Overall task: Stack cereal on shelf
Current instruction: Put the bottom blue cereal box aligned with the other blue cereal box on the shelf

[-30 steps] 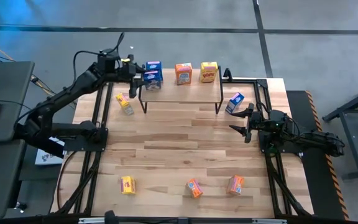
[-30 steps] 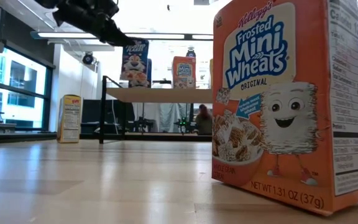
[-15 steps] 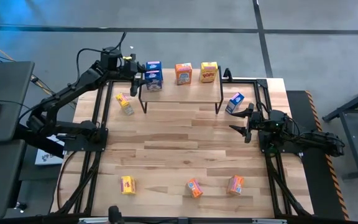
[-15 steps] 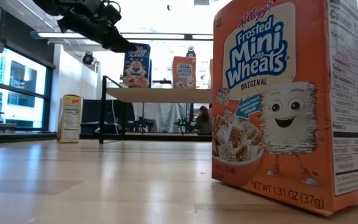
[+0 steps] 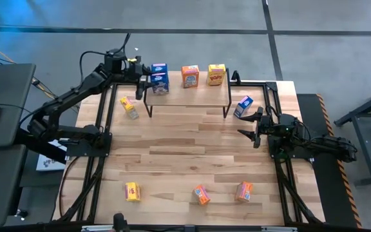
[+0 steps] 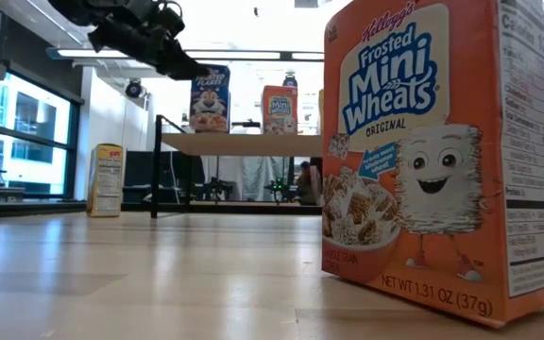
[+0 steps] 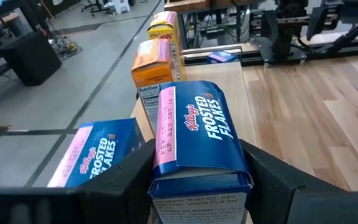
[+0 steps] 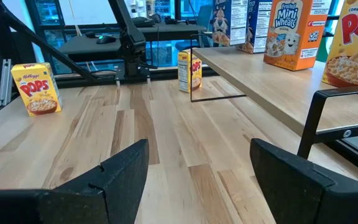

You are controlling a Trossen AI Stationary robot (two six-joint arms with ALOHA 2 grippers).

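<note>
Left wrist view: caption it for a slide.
Left gripper holding a blue cardboard Frosted Flakes box beside another blue box.

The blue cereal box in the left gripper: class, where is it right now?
In the high view, the blue cereal box sits at the shelf's left end, between the left gripper's fingers, in front of a second blue box.

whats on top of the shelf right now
Four cereal boxes stand on the shelf: two blue Frosted Flakes boxes, an orange Mini Wheats box and a yellow Pops box. The left gripper is at the nearer blue one. The fingers cover that box's sides.
</note>
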